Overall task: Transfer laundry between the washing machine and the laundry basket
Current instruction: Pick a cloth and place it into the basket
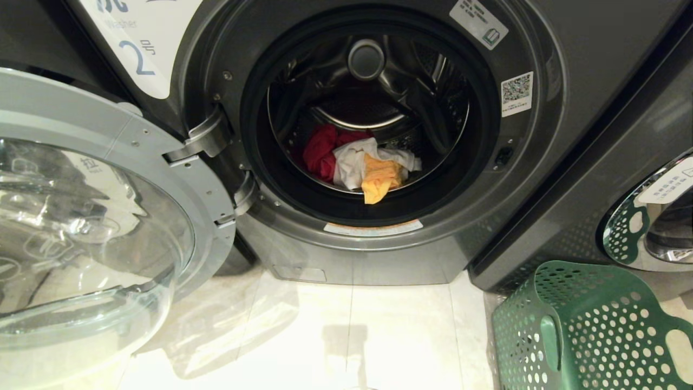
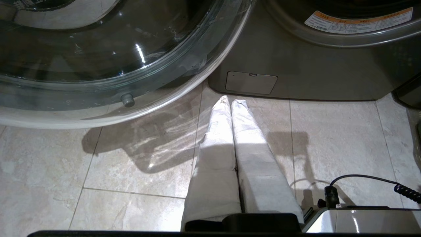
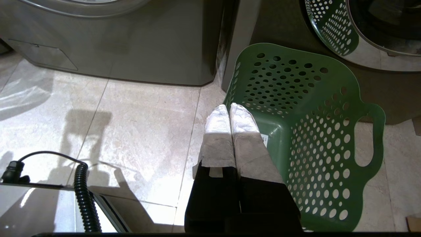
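Laundry lay heaped at the bottom front of the drum inside the washing machine, whose label bore the numeral 2. The heap's long axis ran across the drum mouth, from the red-pink garment on the robot's left, through the white garment in the middle, to the yellow-orange garment at the front right. The yellow-orange piece lay draped toward the opening, its lower tip pointing down and out over the dark door seal. The white piece touched both of the others and partly covered the red-pink one.

The machine's door stood swung wide open on the left side, its glass bowl facing the camera, hinged at the drum's left edge.

The laundry basket stood upright on the pale tiled floor to the right of the machine, in front of the neighbouring machine, its open mouth facing up. No garment showed inside it.

The left gripper hung over the floor below the open door, its padded fingers pressed together and holding nothing. The right gripper hung beside the basket's near rim, its fingers likewise pressed together and empty. Neither arm showed in the head view.
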Tool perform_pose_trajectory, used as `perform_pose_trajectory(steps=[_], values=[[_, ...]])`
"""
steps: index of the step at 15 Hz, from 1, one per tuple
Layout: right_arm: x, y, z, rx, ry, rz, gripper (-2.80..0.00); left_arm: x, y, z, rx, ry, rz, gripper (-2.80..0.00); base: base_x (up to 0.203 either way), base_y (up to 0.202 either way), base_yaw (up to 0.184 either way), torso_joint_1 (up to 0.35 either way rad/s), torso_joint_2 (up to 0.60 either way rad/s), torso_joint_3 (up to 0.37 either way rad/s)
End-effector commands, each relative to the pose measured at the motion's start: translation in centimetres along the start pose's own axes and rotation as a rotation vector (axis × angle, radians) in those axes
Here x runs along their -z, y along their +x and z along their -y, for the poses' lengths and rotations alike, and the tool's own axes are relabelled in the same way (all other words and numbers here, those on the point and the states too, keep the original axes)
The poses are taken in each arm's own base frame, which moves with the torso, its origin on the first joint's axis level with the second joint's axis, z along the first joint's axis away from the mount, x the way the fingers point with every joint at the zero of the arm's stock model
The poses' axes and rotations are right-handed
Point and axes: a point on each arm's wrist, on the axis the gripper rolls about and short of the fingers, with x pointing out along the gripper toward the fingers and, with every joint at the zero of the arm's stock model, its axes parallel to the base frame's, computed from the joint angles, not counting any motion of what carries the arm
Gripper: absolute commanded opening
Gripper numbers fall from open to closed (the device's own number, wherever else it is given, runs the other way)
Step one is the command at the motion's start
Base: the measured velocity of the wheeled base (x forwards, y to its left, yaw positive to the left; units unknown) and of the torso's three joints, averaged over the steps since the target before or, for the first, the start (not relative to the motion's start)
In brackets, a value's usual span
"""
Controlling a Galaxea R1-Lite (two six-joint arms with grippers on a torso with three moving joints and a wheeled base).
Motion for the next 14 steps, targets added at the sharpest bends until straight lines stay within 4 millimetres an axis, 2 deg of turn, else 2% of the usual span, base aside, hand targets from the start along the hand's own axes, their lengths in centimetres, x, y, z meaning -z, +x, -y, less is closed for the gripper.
perform_pose_trajectory(steps=[1, 6, 7, 8, 9, 11, 12, 14], values=[[0.0, 0.0, 0.0, -0.001, -0.001, 0.0, -2.8, 0.0, 0.0, 0.0, 0.0, 0.0, 0.001, -2.8, 0.0, 0.0, 0.0, 0.0, 0.0, 0.0], [0.1, 0.0, -0.1, -0.032, -0.022, 0.002, -2.8, 0.0, 0.0, 0.0, 0.001, 0.0, 0.001, -2.8, 0.0, 0.0, 0.0, 0.0, 0.0, 0.0], [-0.2, 0.0, -0.1, -0.033, -0.019, 0.012, -2.8, 0.0, 0.0, 0.0, 0.0, 0.0, 0.001, -2.8, 0.0, 0.0, 0.0, 0.0, 0.0, 0.0], [-1.4, -0.4, 0.0, -0.032, -0.02, 0.055, -2.8, 0.0, 0.0, 0.0, 0.0, 0.0, 0.001, -2.8, 0.0, 0.0, 0.0, 0.0, 0.0, 0.0], [-3.6, -1.2, 0.2, -0.029, -0.02, 0.111, -2.8, 0.0, 0.0, 0.0, 0.0, 0.0, 0.001, -2.8, 0.0, 0.0, 0.0, 0.0, 0.0, 0.0], [-10.2, -2.8, 0.8, -0.039, -0.023, 0.209, -2.8, 0.0, 0.0, 0.0, 0.0, 0.0, 0.001, -2.8, 0.0, 0.0, 0.0, 0.0, 0.0, 0.0], [-13.0, -2.2, 1.1, -0.066, -0.022, 0.172, -2.8, 0.0, 0.0, 0.0, 0.0, 0.0, 0.001, -2.8, 0.0, 0.0, 0.0, 0.0, 0.0, 0.0], [-17.8, 0.7, 1.3, -0.169, -0.02, 0.045, -2.8, 0.0, 0.0, 0.0, 0.0, 0.0, 0.001, -2.8, 0.0, 0.0, 0.0, 0.0, 0.0, 0.0]])
